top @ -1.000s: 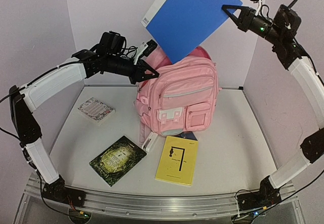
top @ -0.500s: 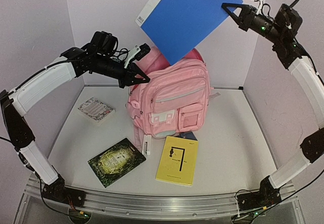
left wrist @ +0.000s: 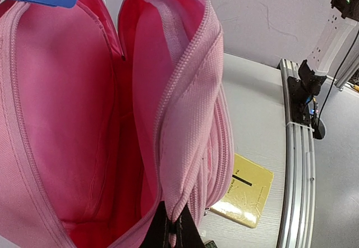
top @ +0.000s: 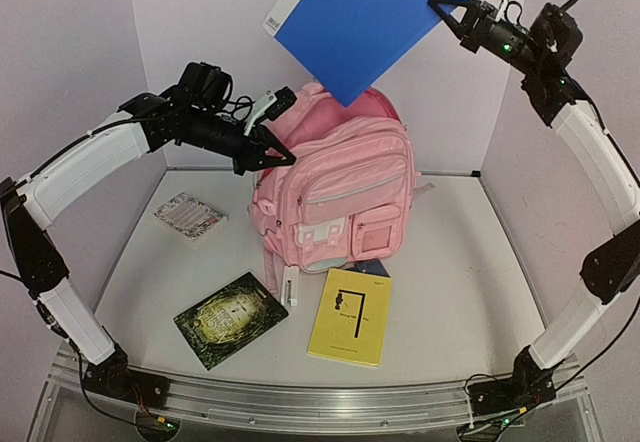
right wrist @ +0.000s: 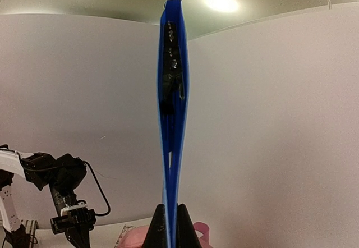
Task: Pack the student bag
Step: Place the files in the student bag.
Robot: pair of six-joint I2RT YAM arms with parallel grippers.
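Standing upright at the middle of the surface [top: 470,262], the student bag [top: 340,197] is held open at its top. The left gripper [top: 272,152] is closed on the zipped rim of the main compartment, at about 10 o'clock of the bag, and the front panel is drawn away from the back panel so that the mouth gapes upward. The right gripper [top: 447,10] is clamped on one edge of a blue folder [top: 360,17], which is carried high above the bag.

From the right gripper the bag's mouth lies toward 7 o'clock and lower. The folder is tilted, its lowest corner pointing to 6 o'clock and hanging just above the back of the opening, apart from the fabric. In the right wrist view the folder is seen edge-on. The mouth's long axis is judged to run roughly from 8 to 2 o'clock, so the folder's plane would have to be lined up with it before being lowered. The right arm alone carries the load; the left arm is nearer the bag.

Inside the main compartment only pink lining is seen, though its bottom is partly hidden. Outside it, a yellow booklet [top: 350,317] lies at 6 o'clock of the bag, a dark green book [top: 230,319] at 7 o'clock, and a patterned book [top: 188,215] at 9 o'clock.
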